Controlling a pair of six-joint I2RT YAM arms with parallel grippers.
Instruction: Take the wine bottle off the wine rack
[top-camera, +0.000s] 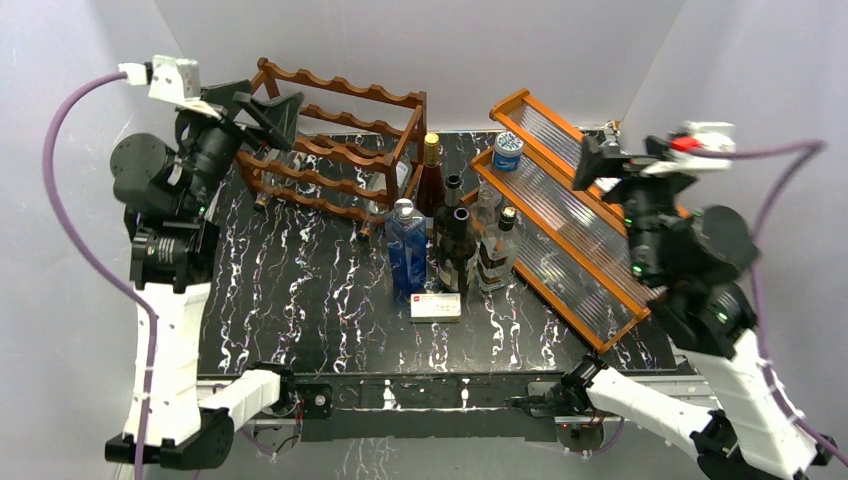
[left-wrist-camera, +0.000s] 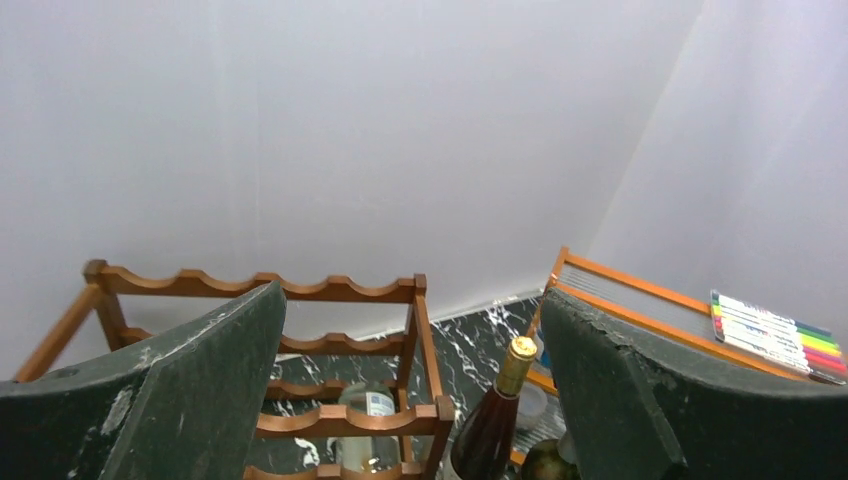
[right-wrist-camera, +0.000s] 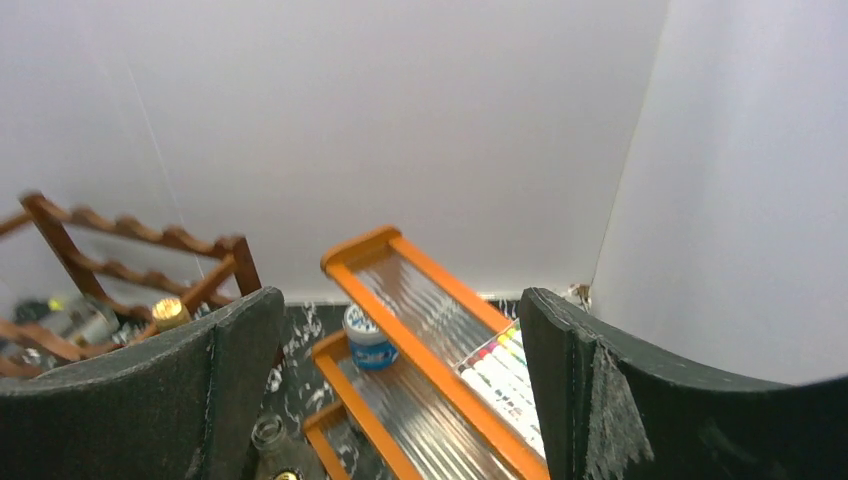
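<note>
The wine rack (top-camera: 335, 150) is a dark reddish-brown frame with wavy rails at the back left of the table. A pale clear wine bottle (top-camera: 386, 188) with a white label lies in a lower tier at the rack's right end. It also shows in the left wrist view (left-wrist-camera: 367, 420), behind a rail of the rack (left-wrist-camera: 330, 290). My left gripper (top-camera: 270, 115) is open and empty, held above the rack's left end (left-wrist-camera: 412, 295). My right gripper (top-camera: 598, 158) is open and empty, up over the orange shelf (right-wrist-camera: 398, 295).
Upright bottles stand right of the rack: a dark red one with a gold cap (top-camera: 430, 178), a blue one (top-camera: 405, 250), a dark one (top-camera: 458, 250) and clear ones (top-camera: 497, 245). A white box (top-camera: 436, 306) lies in front. The orange stepped shelf (top-camera: 560, 220) holds a white-lidded blue jar (top-camera: 508, 150) and markers (right-wrist-camera: 500, 375).
</note>
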